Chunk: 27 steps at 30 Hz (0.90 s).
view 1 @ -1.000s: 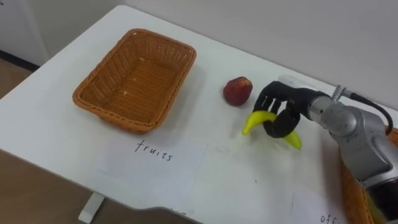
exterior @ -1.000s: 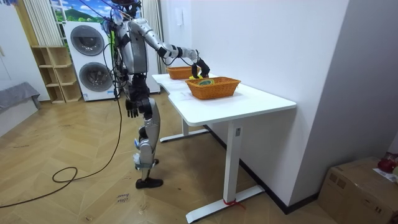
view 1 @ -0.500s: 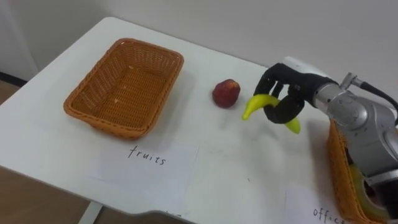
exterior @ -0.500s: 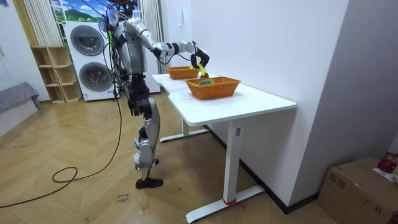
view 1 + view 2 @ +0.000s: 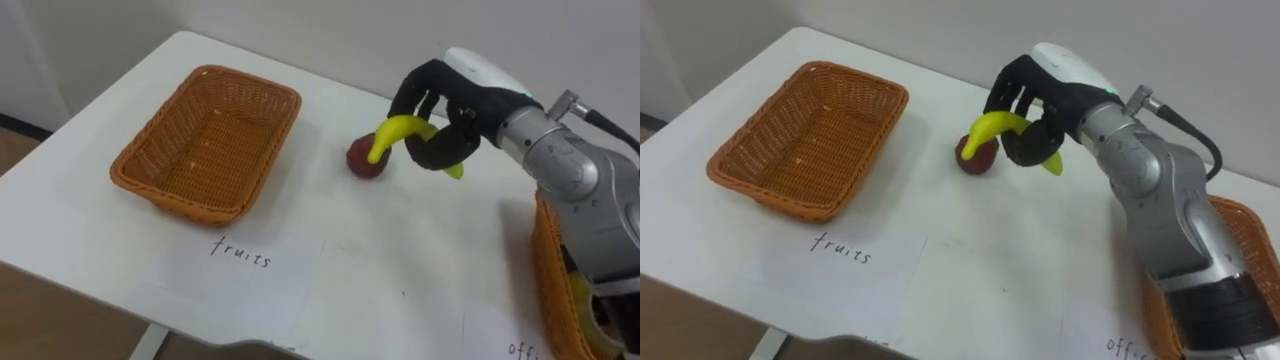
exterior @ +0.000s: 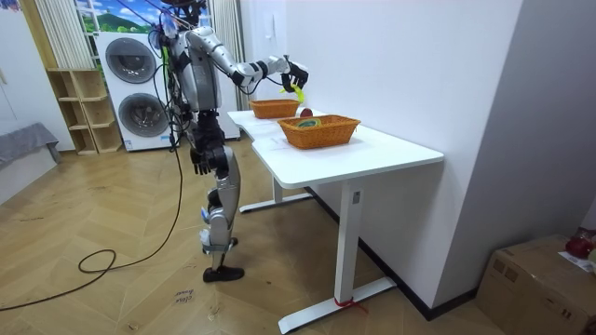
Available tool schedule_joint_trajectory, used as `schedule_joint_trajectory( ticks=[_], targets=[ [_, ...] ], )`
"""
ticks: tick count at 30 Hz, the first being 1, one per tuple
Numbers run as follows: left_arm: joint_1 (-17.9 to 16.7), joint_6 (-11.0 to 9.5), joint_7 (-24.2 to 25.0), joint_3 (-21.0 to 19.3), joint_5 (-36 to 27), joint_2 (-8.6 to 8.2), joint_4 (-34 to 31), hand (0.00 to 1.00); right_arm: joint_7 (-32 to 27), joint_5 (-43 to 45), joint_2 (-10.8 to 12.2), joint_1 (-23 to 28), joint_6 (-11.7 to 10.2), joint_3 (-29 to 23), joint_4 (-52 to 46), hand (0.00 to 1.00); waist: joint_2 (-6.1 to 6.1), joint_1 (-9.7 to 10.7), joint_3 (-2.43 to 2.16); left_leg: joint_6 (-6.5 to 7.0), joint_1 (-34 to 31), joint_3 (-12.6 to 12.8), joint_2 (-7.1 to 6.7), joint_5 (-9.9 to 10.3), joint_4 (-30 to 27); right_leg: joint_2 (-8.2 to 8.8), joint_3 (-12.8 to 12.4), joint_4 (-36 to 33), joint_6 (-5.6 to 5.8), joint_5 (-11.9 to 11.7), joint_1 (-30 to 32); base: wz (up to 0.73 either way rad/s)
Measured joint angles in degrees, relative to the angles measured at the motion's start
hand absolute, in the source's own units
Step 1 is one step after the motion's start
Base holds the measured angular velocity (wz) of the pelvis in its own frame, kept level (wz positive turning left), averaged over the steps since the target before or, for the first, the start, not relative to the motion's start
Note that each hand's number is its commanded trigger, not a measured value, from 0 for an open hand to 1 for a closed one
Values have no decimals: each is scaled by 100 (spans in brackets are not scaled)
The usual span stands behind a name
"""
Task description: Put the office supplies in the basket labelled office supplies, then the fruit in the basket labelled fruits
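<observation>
My right hand [image 5: 447, 105] [image 5: 1040, 95] is shut on a yellow banana [image 5: 393, 131] [image 5: 990, 127] and holds it in the air above the table, just over a red apple [image 5: 360, 162] [image 5: 973, 156] that lies on the white table [image 5: 400, 260]. The empty wicker fruit basket [image 5: 205, 140] [image 5: 805, 135] stands to the left, behind a paper label reading "fruits" [image 5: 240, 255]. In the room view the right hand [image 6: 291, 73] is raised over the table with the banana [image 6: 298, 90], while my left hand [image 6: 197, 160] hangs at my side.
A second wicker basket [image 5: 555, 290] [image 6: 318, 129] sits at the table's right edge with a yellow-rimmed item inside. A paper label [image 5: 515, 348] lies in front of it. The wall runs close behind the table. I stand at the table's long side.
My right hand has lifted the banana off the table and carried it up and to the left, so it now hangs over the apple.
</observation>
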State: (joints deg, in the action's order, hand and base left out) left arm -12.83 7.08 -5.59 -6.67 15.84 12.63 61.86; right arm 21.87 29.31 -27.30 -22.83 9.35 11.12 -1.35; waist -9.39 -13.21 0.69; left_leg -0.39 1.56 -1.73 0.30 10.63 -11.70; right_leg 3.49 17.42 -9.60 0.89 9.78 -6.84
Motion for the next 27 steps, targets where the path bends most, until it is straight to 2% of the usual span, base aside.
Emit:
schedule_joint_trajectory(
  ticks=[8,13,19,24,27],
  targets=[
    [19,0,0,3,-1,-1,2,0,-190,-98,68,-20,-4,0,-7,100,2,-60,1,0,-2,5,2,0,10,1,0,-2,1,0,0,0],
    [12,5,6,3,1,-1,2,0,-190,-101,154,-25,11,1,-74,100,-7,-165,-8,0,-39,-6,3,0,9,1,5,-8,1,0,36,0],
    [-22,6,108,10,12,-17,6,0,-333,-182,366,-131,9,3,-117,100,-14,-282,-12,1,-38,-88,-10,-1,1,11,82,-9,1,1,8,6],
    [-66,6,105,10,5,-73,-9,0,-615,-282,719,-141,1,3,-116,100,-13,-339,-12,3,-34,-249,-33,-3,-17,24,297,-12,9,5,-83,16],
    [-74,11,78,6,19,-123,-21,0,-870,-421,772,-191,0,3,-114,100,5,-440,1,5,-32,-340,-72,-3,-37,52,380,-11,56,35,-134,18]
  ],
)
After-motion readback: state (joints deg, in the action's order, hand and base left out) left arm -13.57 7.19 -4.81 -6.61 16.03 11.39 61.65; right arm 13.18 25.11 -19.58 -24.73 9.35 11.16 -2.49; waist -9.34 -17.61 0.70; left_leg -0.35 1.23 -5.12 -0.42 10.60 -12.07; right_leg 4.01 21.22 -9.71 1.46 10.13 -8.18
